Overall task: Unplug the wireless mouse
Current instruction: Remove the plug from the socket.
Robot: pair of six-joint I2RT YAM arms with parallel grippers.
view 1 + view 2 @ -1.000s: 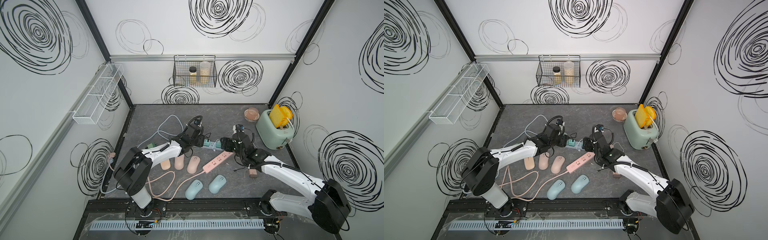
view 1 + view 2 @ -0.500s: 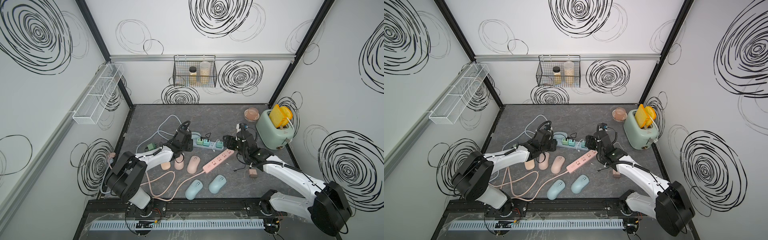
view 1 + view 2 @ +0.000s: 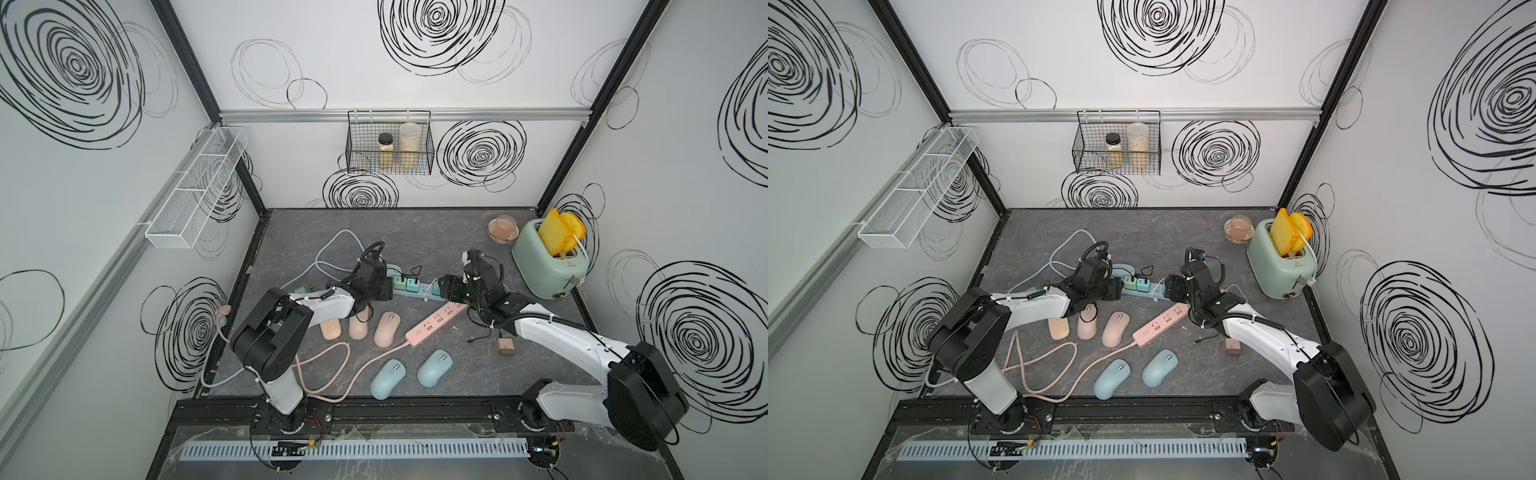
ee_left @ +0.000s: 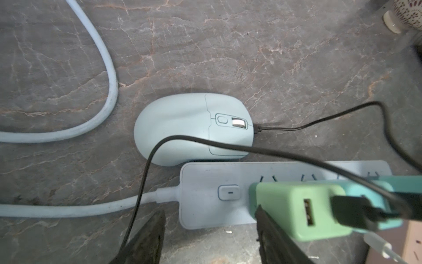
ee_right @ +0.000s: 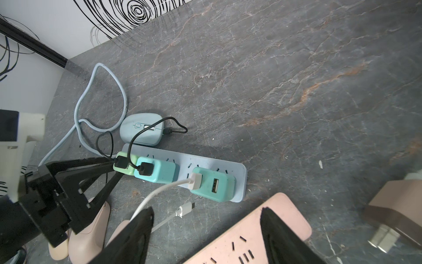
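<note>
One smooth, rounded mouse [image 4: 194, 128]

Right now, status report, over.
Left hand open by green charger. Right hand open, empty. Mouse plugged in; black cable draped across it.

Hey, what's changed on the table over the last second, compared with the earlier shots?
The left tool pulled back from the blue power strip toward its own side, then came forward again; it now sits open at the strip's end beside the light green charger, gripping nothing. The right tool barely shifted, still open. The chargers stay plugged in, and the pink power strip lies as before.
</note>
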